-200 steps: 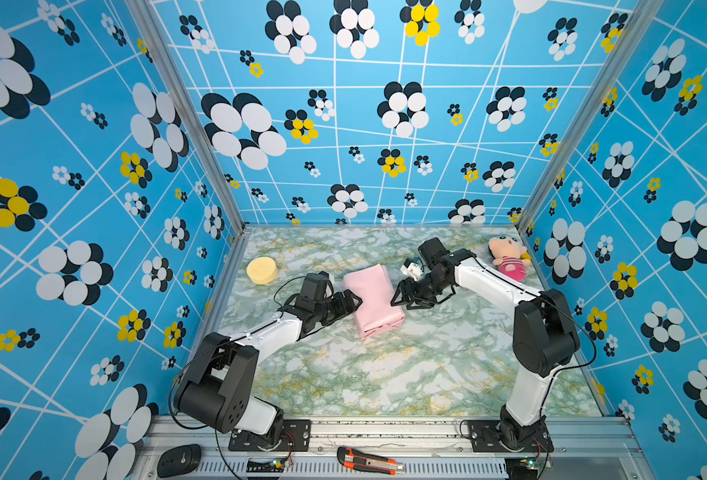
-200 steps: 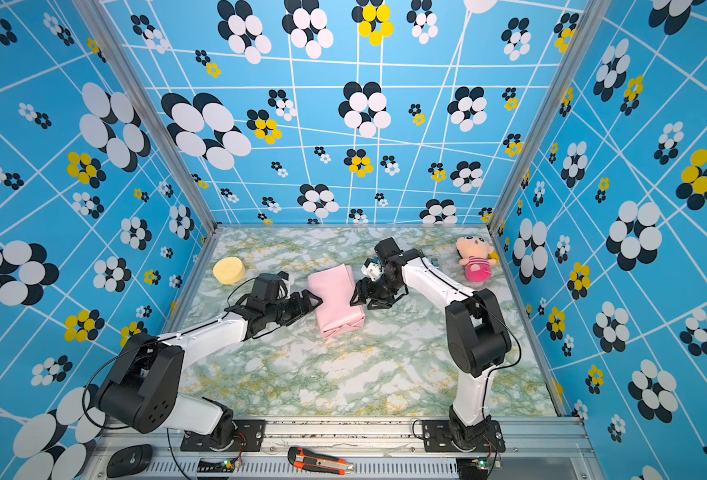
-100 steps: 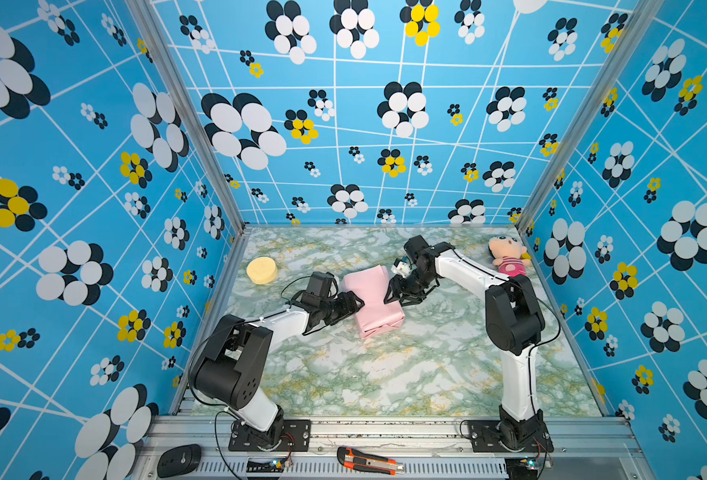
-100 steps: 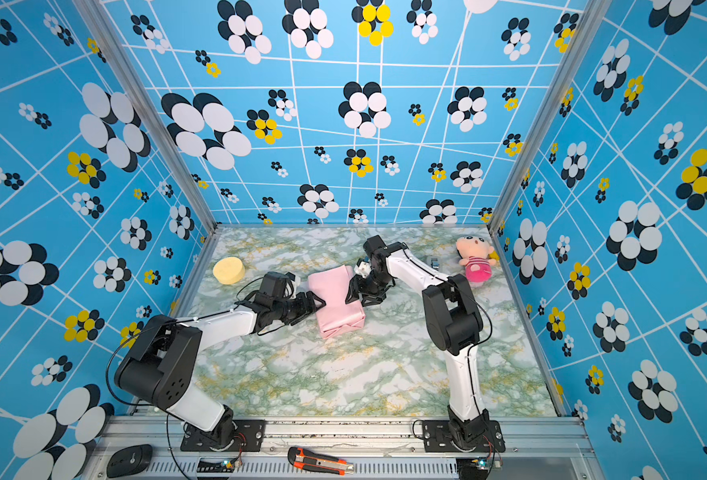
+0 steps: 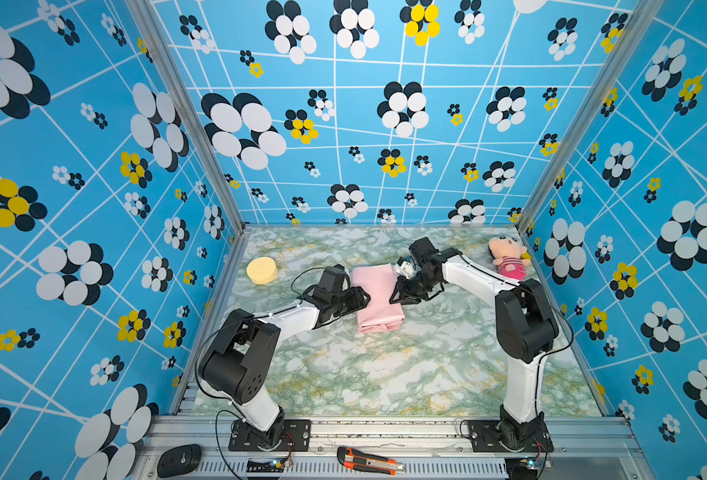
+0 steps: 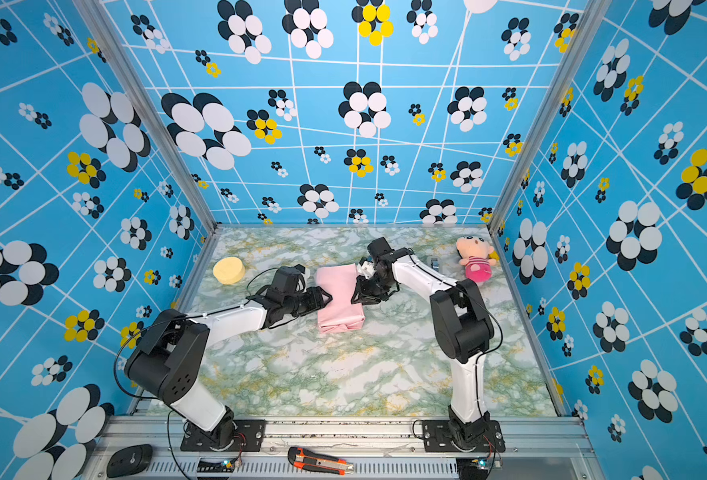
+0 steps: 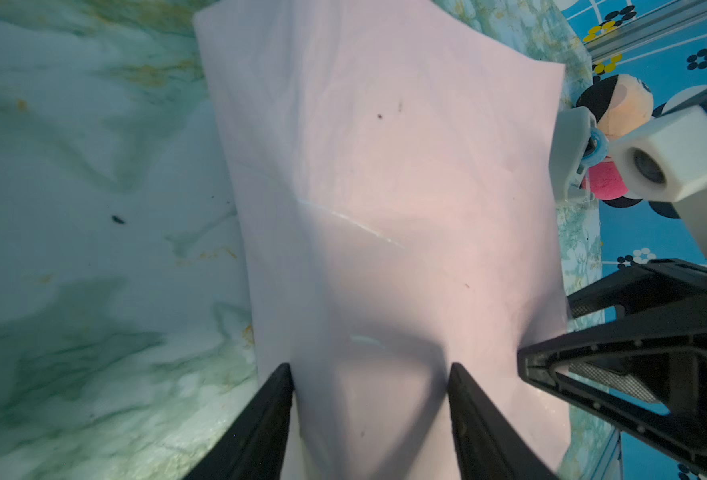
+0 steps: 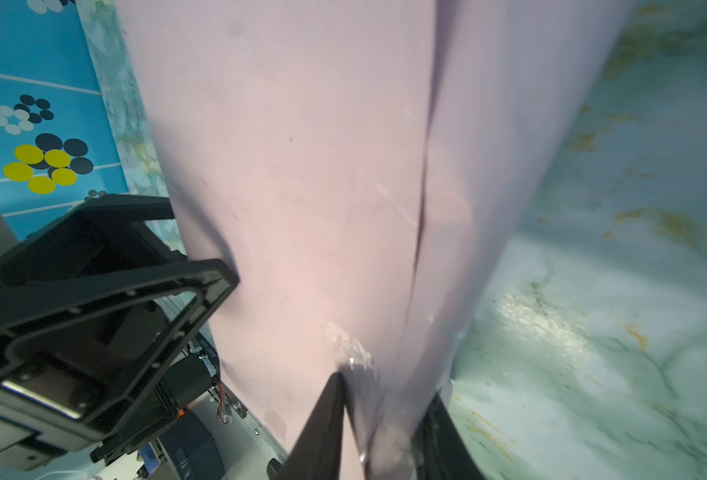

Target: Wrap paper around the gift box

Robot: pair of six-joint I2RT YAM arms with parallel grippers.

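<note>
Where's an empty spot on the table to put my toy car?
The big front part of the table, from the paper to the metal rail, is bare. So is the back strip behind sponge and paper. Crowded: the middle, where left gripper and right gripper flank the paper.

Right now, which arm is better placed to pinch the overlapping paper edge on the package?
Probably the right. In its wrist view, the overlapping edge of the paper runs straight between the fingers of the right gripper. The left gripper straddles smooth paper, with no seam visible there.
</note>
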